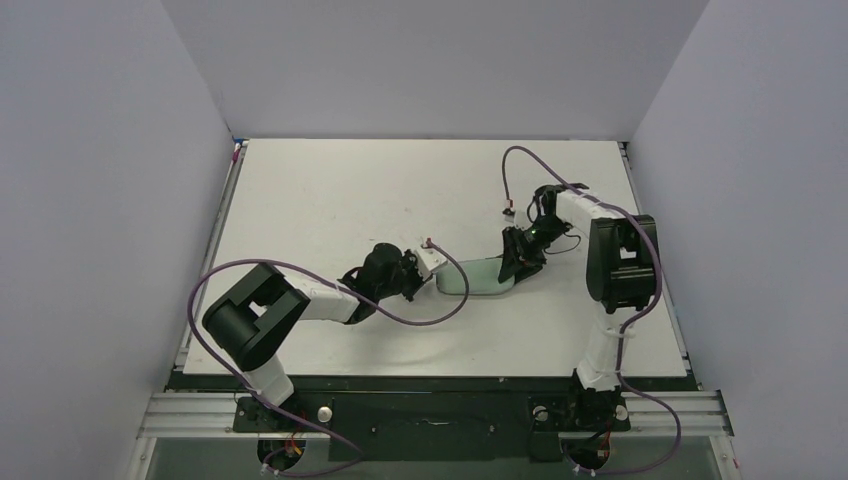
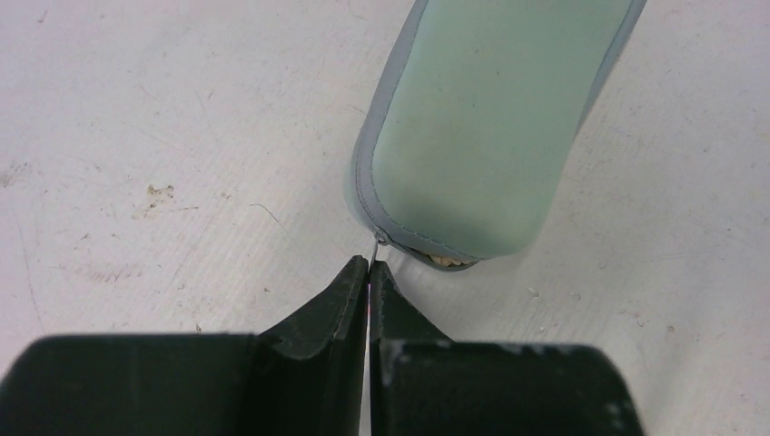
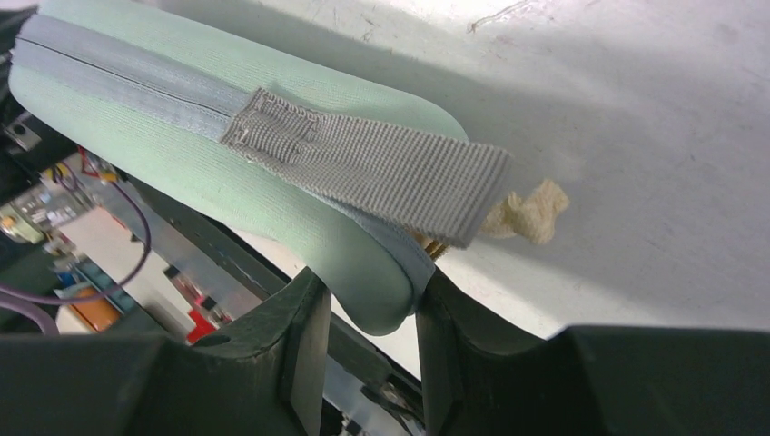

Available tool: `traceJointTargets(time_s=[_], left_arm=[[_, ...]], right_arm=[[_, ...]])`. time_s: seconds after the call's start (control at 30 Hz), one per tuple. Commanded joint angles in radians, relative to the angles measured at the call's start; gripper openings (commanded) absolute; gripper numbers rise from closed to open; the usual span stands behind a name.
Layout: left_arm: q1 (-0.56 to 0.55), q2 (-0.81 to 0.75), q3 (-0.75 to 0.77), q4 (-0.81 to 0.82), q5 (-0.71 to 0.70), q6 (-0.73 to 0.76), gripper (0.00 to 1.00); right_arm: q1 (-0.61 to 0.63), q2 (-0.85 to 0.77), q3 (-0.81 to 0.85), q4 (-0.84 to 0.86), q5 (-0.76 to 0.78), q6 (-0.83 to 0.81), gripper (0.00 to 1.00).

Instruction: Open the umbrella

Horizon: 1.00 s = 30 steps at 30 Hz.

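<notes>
The umbrella is bundled in a pale mint-green oblong pouch (image 1: pixel 470 277) lying on the white table between my two grippers. My left gripper (image 1: pixel 428 268) is at its left end. In the left wrist view the left gripper (image 2: pixel 370 268) is shut on the thin metal zipper pull at the pouch's (image 2: pixel 481 118) rounded end, where a slit shows tan inside. My right gripper (image 1: pixel 512 268) is at the right end. In the right wrist view the right gripper (image 3: pixel 372 304) pinches the pouch's (image 3: pixel 182 154) end. A grey webbing strap (image 3: pixel 381 173) and a tan tuft (image 3: pixel 531 213) show there.
The white table (image 1: pixel 330 190) has grey walls on the left, back and right. Purple cables (image 1: pixel 430 310) loop from both arms over the table near the pouch. The black front rail (image 1: pixel 430 385) runs along the near edge.
</notes>
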Motion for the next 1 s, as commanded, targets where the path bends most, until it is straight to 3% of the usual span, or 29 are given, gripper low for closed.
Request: traceJointTargets(time_s=[0.0, 0.33, 0.4, 0.47, 0.5, 0.53, 0.57, 0.63, 0.77, 0.97], left_arm=[[0.023, 0.02, 0.034, 0.075, 0.023, 0.116, 0.0], [0.0, -0.002, 0.013, 0.071, 0.083, 0.198, 0.0], [-0.017, -0.012, 0.0, 0.056, 0.093, 0.203, 0.0], [-0.031, -0.021, -0.014, 0.039, 0.1, 0.188, 0.0], [-0.042, -0.025, -0.021, 0.038, 0.095, 0.171, 0.0], [-0.046, -0.031, -0.03, 0.032, 0.091, 0.162, 0.0], [-0.056, -0.033, -0.033, 0.028, 0.08, 0.141, 0.0], [-0.063, -0.036, -0.038, 0.019, 0.058, 0.096, 0.0], [-0.076, -0.024, -0.028, 0.0, 0.016, 0.009, 0.0], [-0.122, 0.01, 0.0, 0.013, -0.043, -0.067, 0.0]], right_arm=[[0.029, 0.097, 0.044, -0.062, 0.249, -0.208, 0.0], [0.073, 0.154, 0.186, -0.198, 0.239, -0.328, 0.0], [0.068, 0.153, 0.229, -0.191, 0.239, -0.305, 0.07], [0.057, 0.156, 0.284, -0.189, 0.236, -0.271, 0.21], [0.05, 0.156, 0.303, -0.189, 0.228, -0.25, 0.34], [0.037, 0.156, 0.338, -0.188, 0.209, -0.239, 0.41], [0.029, 0.153, 0.353, -0.187, 0.198, -0.214, 0.57], [0.008, 0.145, 0.391, -0.18, 0.166, -0.169, 0.67], [-0.026, 0.081, 0.362, -0.125, 0.136, -0.078, 0.71], [-0.098, -0.041, 0.098, -0.065, 0.017, -0.005, 0.73]])
